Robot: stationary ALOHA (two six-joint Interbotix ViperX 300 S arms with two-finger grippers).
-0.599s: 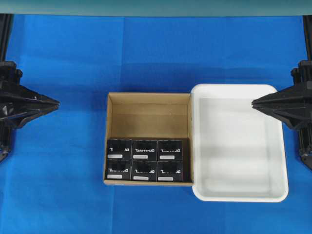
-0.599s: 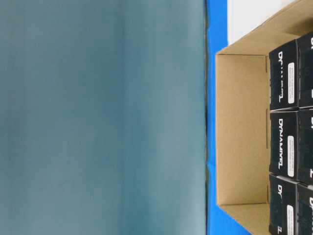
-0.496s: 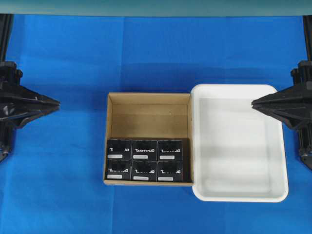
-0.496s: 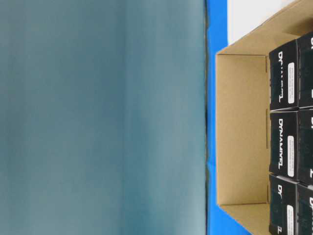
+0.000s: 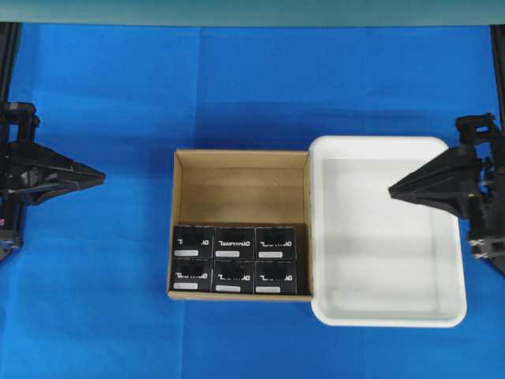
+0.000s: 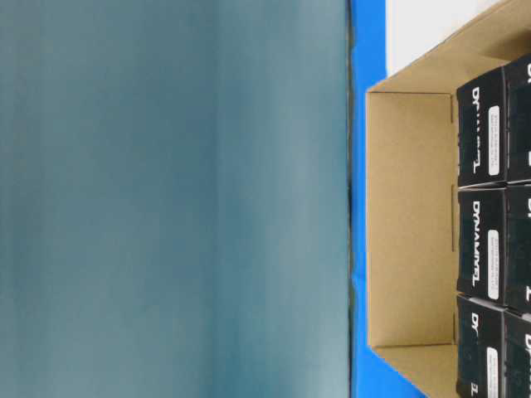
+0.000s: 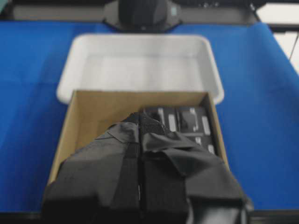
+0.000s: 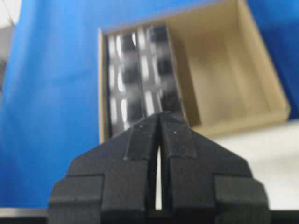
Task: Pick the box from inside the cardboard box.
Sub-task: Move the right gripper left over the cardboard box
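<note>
Both claws, left gripper (image 5: 101, 175) and right gripper (image 5: 392, 191), pinched closed, seemingly clear of the cardboard box (image 5: 241, 170) rim.

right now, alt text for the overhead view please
Six small black rectangular boxes fill the near half of an open brown cardboard carton on blue cloth, beside an empty white plastic tray. The left gripper and right gripper hover at the sides, jaws shut.

Both arms are matte black; the left end effector (image 7: 140, 122) is wrapped in wrinkled black tape; the right end effector (image 8: 159, 117) has blocky, wedge-shaped black fingers.
</note>
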